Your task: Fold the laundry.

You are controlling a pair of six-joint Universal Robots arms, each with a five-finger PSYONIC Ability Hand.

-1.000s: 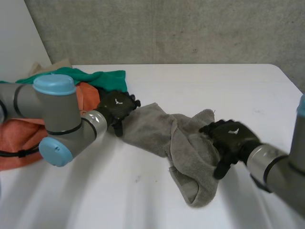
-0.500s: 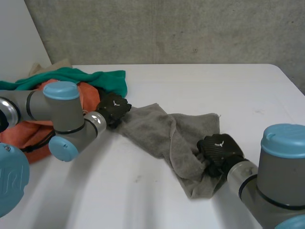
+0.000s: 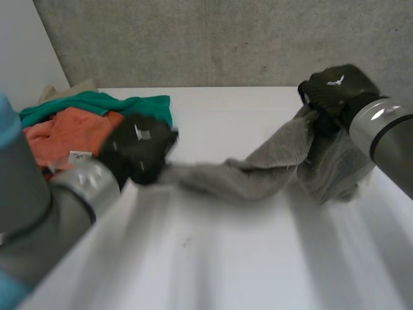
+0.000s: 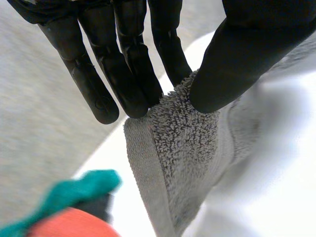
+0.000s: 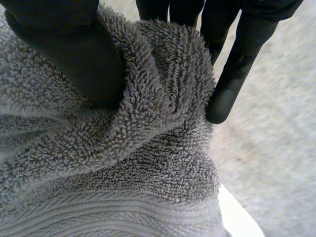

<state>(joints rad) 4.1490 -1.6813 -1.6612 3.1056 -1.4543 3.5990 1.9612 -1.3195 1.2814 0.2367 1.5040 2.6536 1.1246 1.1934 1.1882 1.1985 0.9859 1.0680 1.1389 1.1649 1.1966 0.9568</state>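
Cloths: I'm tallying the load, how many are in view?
4: grey towel held between left hand and right hand; green cloth, orange cloth and beige cloth piled together; more may be hidden.

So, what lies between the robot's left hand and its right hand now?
The grey terry-cloth towel spans the gap in the head view, pinched at one end by the left hand and at the other by the right hand.
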